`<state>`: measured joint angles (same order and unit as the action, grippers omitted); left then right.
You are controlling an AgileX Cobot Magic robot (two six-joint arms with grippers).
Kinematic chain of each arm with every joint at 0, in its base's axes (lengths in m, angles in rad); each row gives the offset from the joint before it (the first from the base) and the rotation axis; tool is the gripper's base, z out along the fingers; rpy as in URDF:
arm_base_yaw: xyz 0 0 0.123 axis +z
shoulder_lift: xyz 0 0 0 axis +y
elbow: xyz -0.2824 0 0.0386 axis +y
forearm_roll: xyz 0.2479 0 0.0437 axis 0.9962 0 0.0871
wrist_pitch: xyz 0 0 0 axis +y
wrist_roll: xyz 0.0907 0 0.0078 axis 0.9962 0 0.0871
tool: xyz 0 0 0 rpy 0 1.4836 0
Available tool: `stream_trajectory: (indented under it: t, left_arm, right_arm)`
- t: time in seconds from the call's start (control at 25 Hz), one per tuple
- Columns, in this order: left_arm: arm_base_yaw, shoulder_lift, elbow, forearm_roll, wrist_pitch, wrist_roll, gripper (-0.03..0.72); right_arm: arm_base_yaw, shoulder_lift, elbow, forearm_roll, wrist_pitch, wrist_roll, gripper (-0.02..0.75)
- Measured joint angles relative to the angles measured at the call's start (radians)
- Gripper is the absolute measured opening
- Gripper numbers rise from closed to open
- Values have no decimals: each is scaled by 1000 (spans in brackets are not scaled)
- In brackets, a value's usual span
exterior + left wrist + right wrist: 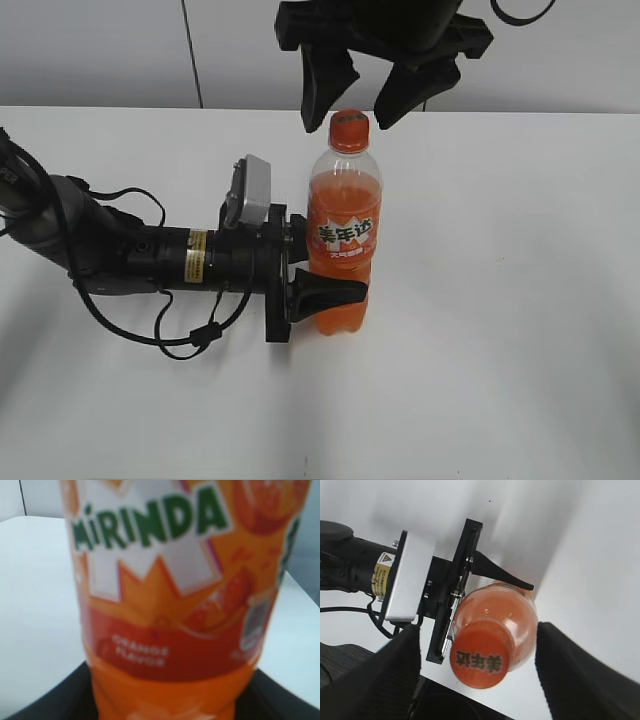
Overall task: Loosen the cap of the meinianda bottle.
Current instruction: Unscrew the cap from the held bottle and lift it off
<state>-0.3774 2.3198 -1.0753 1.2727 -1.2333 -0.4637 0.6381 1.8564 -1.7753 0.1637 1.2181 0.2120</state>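
The meinianda bottle stands upright on the white table, full of orange drink, with an orange label. My left gripper lies sideways on the table and is shut on the bottle's lower body; the left wrist view shows the label close up between the jaws. The orange cap sits on the neck; from above it shows dark characters. My right gripper hangs open just above the cap, a finger on each side, apart from it.
The white table runs to a grey wall at the back. The left arm with its black cables lies across the table's left half. A grey camera block sits on the left wrist beside the bottle.
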Motion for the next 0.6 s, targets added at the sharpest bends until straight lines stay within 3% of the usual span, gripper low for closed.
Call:
stream_trajectory:
  t: [0.6]
  left_arm:
    - [0,0,-1,12,-1,2,405]
  right_arm:
    - [0,-11,7,-6,0,-10,533]
